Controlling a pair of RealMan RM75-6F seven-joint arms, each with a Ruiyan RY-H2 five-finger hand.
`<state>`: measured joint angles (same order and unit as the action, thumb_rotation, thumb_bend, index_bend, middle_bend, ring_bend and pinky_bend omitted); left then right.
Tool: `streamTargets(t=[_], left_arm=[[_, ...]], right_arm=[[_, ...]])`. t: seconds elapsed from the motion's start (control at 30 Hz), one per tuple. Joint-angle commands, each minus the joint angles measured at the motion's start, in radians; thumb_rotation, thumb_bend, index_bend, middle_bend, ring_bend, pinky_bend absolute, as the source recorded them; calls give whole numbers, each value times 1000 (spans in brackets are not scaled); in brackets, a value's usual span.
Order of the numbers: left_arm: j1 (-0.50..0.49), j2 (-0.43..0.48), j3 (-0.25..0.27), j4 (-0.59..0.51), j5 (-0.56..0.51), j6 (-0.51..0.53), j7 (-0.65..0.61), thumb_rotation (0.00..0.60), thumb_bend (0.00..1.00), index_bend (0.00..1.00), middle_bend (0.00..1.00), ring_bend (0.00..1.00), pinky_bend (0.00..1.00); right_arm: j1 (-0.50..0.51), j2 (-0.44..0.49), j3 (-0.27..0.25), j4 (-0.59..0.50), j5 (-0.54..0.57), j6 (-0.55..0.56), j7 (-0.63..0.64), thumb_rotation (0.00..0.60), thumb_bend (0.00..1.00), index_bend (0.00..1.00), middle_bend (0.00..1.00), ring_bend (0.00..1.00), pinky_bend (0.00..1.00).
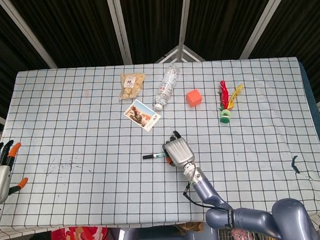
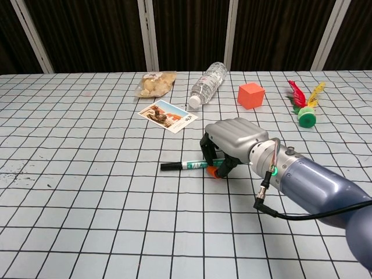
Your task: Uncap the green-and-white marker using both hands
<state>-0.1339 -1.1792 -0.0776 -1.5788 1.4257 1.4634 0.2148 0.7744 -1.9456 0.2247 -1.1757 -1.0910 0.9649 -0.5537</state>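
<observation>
The green-and-white marker (image 1: 152, 156) lies on the checked tablecloth near the table's middle, its black cap end pointing left (image 2: 185, 166). My right hand (image 1: 178, 151) sits over its right end, fingers curled down around the barrel and the orange-tipped thumb beneath (image 2: 235, 143). That end of the marker is hidden under the hand. My left hand (image 1: 0, 172) hovers at the table's far left front edge, fingers apart and holding nothing. It does not appear in the chest view.
Behind the marker are a photo card (image 1: 142, 115), a snack bag (image 1: 132, 84), a lying water bottle (image 1: 168, 86), an orange cube (image 1: 194, 98) and a feather shuttlecock (image 1: 226, 102). A dark scrap (image 1: 294, 163) lies at the right front.
</observation>
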Motion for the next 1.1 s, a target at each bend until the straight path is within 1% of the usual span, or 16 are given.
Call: streamTargets(t=[0.03, 0.1, 0.23, 0.4, 0.53, 0.73, 0.93, 1.1], left_arm=[[0, -1, -2, -1, -5, -1, 1, 600, 257, 117, 41, 0, 0], [1, -2, -4, 0, -10, 1, 7, 600, 257, 122, 39, 0, 0], [3, -5, -5, 0, -17, 0, 3, 600, 257, 124, 38, 0, 0], [6, 0, -8, 1, -21, 3, -8, 600, 257, 124, 37, 0, 0], [10, 5, -12, -2, -25, 10, -20, 600, 257, 128, 37, 0, 0], [11, 0, -12, 12, -31, 7, -32, 600, 256, 130, 36, 0, 0], [6, -12, -12, 26, -25, 3, -45, 600, 256, 131, 36, 0, 0], [-10, -28, -7, 22, 23, 11, -42, 600, 257, 131, 36, 0, 0]], right_arm=[[1, 2, 2, -1, 1, 2, 0, 600, 412, 554, 527, 354, 141], [1, 5, 5, -5, 2, 6, -2, 600, 425, 554, 542, 369, 141], [4, 12, 5, -13, 3, 6, -12, 600, 481, 554, 607, 409, 141], [7, 14, -6, -9, 4, -7, -13, 600, 557, 583, 671, 465, 141], [5, 20, -12, -11, -12, -6, 7, 600, 599, 584, 689, 483, 148], [-6, 50, -11, -45, -47, 32, 29, 600, 634, 590, 688, 489, 153], [-28, 122, -10, -140, -131, 111, 81, 600, 658, 600, 693, 503, 163], [-53, 217, -10, -262, -205, 174, 115, 600, 658, 600, 693, 503, 163]])
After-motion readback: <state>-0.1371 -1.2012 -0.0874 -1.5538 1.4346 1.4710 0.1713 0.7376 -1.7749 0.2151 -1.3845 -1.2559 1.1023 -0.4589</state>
